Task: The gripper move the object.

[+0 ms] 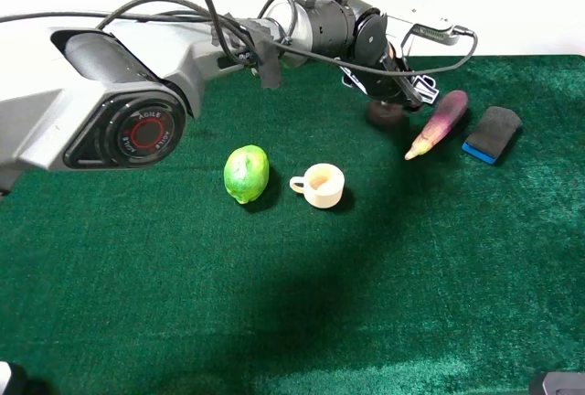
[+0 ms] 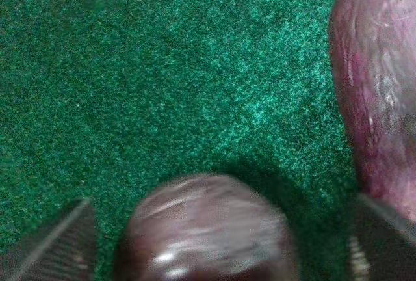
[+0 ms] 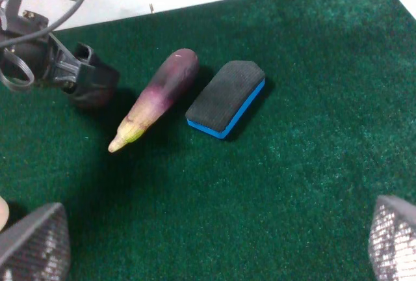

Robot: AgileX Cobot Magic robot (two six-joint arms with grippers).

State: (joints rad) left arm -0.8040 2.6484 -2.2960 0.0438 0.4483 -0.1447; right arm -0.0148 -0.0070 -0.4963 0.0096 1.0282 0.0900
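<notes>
The object, a small dark maroon ball [image 1: 384,117], lies on the green cloth at the back, just left of the eggplant. The left gripper [image 1: 399,93], a black claw on the big grey arm, is down over it. In the left wrist view the ball [image 2: 208,219] lies between the fingers [image 2: 58,248], which stand apart with a gap on each side of it; the left gripper [image 2: 221,235] is open. The right wrist view shows the claw [image 3: 78,66] over the ball [image 3: 93,96]. The right gripper [image 3: 218,229] is wide open and empty, above the cloth.
A purple-and-white eggplant [image 1: 439,123] lies right beside the ball, also in the left wrist view [image 2: 380,86]. A black-and-blue eraser block [image 1: 492,133] lies right of it. A green lime-like fruit [image 1: 246,174] and a cream cup [image 1: 321,185] stand mid-table.
</notes>
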